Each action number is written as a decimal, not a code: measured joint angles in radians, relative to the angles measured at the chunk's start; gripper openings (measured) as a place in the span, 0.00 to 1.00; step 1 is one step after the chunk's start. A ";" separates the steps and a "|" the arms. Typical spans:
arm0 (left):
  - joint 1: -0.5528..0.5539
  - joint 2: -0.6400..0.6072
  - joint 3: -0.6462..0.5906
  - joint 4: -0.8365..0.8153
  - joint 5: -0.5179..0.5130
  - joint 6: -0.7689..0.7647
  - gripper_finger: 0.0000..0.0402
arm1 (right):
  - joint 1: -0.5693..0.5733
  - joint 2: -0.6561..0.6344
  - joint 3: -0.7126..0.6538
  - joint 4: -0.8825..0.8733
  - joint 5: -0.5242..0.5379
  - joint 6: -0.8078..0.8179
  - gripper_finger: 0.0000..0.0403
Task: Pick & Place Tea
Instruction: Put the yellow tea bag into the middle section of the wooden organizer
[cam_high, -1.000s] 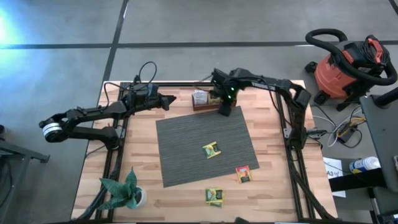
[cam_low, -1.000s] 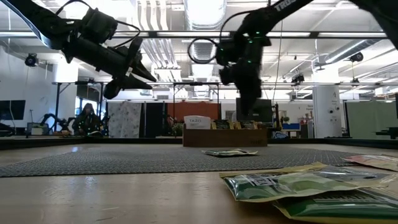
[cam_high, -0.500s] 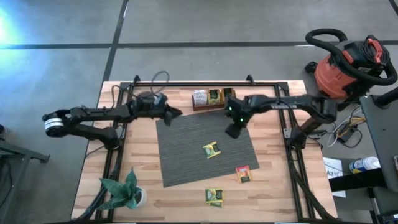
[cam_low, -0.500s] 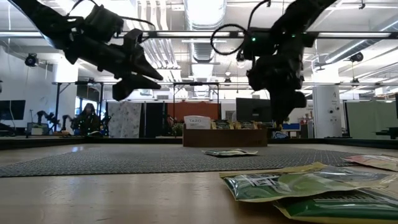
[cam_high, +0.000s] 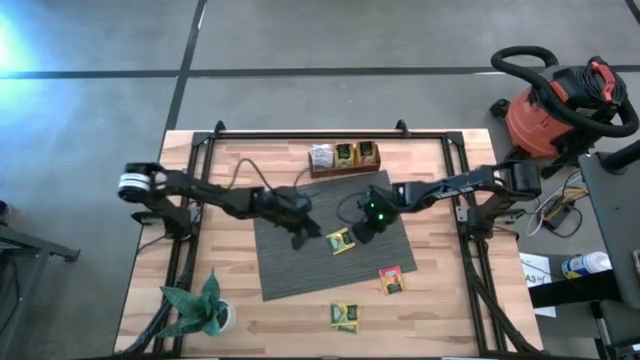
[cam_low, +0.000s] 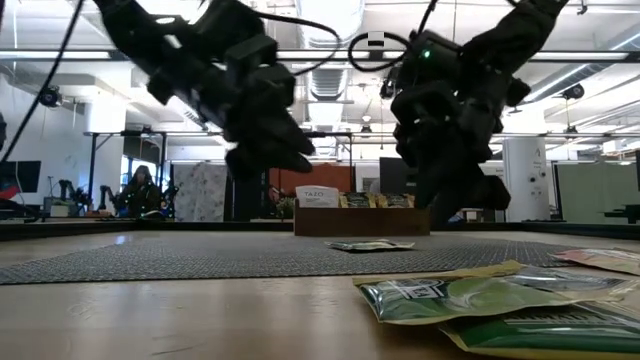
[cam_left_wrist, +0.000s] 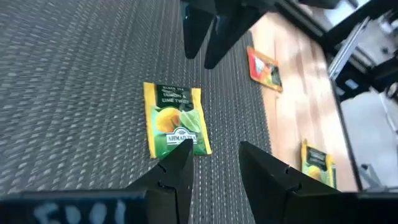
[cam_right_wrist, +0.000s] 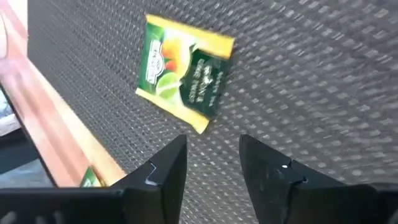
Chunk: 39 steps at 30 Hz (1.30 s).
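A yellow-and-green tea packet (cam_high: 340, 241) lies flat on the grey mat (cam_high: 300, 270). It also shows in the left wrist view (cam_left_wrist: 176, 119) and the right wrist view (cam_right_wrist: 185, 71). My left gripper (cam_high: 311, 233) hovers just left of it, open (cam_left_wrist: 214, 165). My right gripper (cam_high: 358, 232) hovers just right of it, also open (cam_right_wrist: 214, 155). Both are above the mat and hold nothing. An orange-red packet (cam_high: 390, 280) and a green packet (cam_high: 345, 316) lie on the bare wood near the front.
A wooden box (cam_high: 343, 158) with more packets stands at the table's far edge. A potted plant (cam_high: 195, 310) sits at the near left corner. Two packets (cam_low: 470, 295) lie close to the low camera. A red shop vacuum (cam_high: 555, 110) stands off the table.
Both arms have swung in from the far side and come down over the mat. The left gripper has moved toward the table's right and near edge. The right gripper has left the box and gone toward the near edge. Both now flank the yellow-green packet, which has not moved.
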<state>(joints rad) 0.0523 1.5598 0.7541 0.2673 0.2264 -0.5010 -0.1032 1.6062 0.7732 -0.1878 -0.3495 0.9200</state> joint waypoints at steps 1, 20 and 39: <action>-0.006 0.025 0.024 -0.015 0.001 0.004 0.31 | 0.019 0.000 -0.002 0.005 0.022 0.017 0.37; -0.023 0.313 0.213 -0.085 0.098 0.016 0.31 | 0.103 0.105 0.000 0.143 0.147 0.164 0.39; -0.023 0.380 0.219 -0.062 0.105 0.010 0.31 | 0.103 0.147 0.006 0.269 0.151 0.206 0.33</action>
<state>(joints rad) 0.0296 1.9403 0.9735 0.2054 0.3316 -0.4913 -0.0002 1.7531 0.7792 0.0812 -0.1989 1.1263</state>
